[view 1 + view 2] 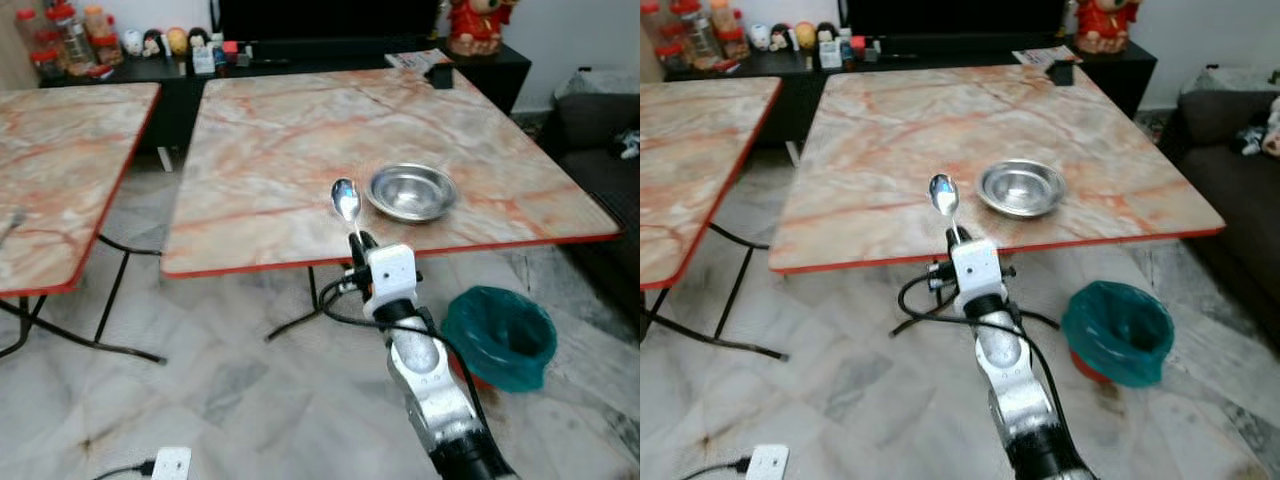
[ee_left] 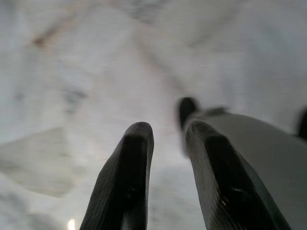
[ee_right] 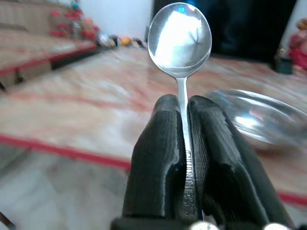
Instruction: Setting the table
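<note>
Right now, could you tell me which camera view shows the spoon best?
The right wrist view: the spoon stands close and sharp, its handle clamped in the right gripper, beside the steel bowl. Both eye views show it small over the table edge.

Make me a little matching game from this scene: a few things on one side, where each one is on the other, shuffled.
Things:
1. spoon
2. metal bowl
3. green bin
4. red figurine

Places:
A. on the floor beside the table
B. clamped in the right gripper's fingers
C. on the dark sideboard at the back
D. on the marble table near its front edge

Pairs: 1-B, 2-D, 3-A, 4-C
</note>
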Controlling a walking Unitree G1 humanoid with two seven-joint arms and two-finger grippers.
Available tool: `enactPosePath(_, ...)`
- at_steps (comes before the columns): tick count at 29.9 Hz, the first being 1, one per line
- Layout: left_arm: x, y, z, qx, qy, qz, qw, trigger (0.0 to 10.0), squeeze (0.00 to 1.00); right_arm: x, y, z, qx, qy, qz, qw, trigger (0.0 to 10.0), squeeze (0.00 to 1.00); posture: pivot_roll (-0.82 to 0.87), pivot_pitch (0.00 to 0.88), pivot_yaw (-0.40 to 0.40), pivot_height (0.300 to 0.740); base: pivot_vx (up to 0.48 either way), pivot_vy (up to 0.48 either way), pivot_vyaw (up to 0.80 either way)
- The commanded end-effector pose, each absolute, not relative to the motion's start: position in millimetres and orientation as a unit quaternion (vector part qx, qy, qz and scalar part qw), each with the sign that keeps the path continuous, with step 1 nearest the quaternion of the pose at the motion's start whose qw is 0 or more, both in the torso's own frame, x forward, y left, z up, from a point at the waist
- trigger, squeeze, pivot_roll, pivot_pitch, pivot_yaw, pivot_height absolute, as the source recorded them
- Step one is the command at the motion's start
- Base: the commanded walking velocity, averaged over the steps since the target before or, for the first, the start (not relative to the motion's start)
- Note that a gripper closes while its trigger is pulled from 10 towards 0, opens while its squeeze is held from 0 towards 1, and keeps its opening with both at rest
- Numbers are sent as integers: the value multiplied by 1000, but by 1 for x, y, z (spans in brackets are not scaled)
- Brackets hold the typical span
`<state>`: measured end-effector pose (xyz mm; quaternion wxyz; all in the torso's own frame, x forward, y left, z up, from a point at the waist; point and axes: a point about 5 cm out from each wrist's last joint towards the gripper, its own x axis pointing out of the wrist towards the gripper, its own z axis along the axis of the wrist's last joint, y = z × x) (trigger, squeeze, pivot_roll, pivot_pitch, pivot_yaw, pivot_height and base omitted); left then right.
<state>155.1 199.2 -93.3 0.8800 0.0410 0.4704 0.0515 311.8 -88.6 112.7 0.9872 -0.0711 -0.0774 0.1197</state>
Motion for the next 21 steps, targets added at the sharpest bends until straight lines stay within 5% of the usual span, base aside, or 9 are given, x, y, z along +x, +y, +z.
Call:
enactPosePath(1, 151, 204, -94, 51, 476, 51, 877, 10000, 0, 313, -82, 121, -63, -93, 125, 986, 10000, 0, 0, 60, 21, 740, 0, -345, 0)
enactPosePath(15, 157, 205, -91, 37, 453, 65, 888, 10000, 0, 314, -82, 120, -62, -88, 122, 987, 10000, 0, -4, 60, 21, 740, 0, 0, 0)
enactPosePath(21, 159, 207, -90, 39, 449, 67, 890, 10000, 0, 314, -81, 119, -68, -86, 126, 986, 10000, 0, -5, 57, 21, 740, 314, 0, 0)
